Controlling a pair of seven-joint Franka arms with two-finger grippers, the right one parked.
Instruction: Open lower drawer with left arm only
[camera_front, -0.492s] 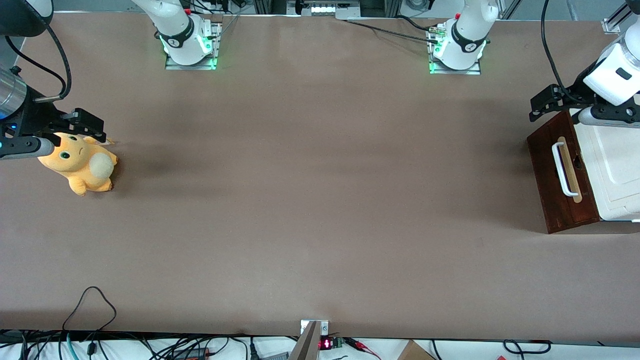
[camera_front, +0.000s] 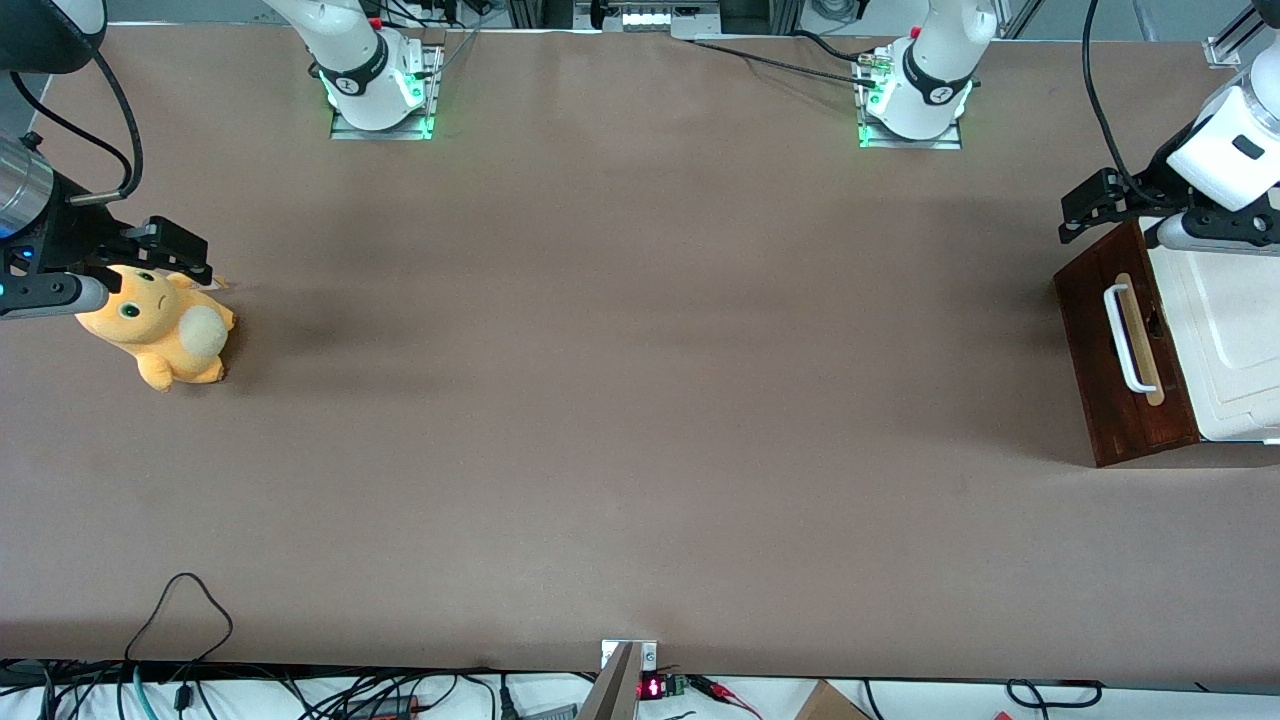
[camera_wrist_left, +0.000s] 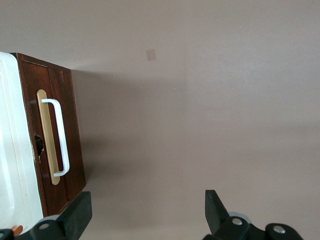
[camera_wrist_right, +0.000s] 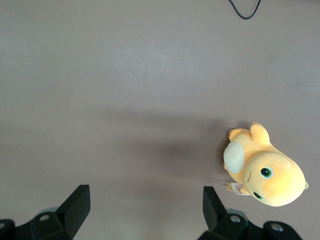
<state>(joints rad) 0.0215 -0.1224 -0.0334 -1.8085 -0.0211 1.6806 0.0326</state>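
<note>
The lower drawer shows its dark reddish-brown front with a white bar handle on a pale wood strip, at the working arm's end of the table. The front sits flush under the cream-white cabinet body, and none of its inside shows. My left arm's gripper hangs above the drawer's corner that is farther from the front camera, clear of the handle. In the left wrist view the gripper is open, with only bare table between its fingers. The drawer front and handle lie off to one side of it.
An orange plush toy lies at the parked arm's end of the table, also in the right wrist view. Two arm bases stand at the table's edge farthest from the front camera. A black cable loop lies near the front edge.
The left arm's wrist has stayed in place. The drawer and the plush toy have not moved.
</note>
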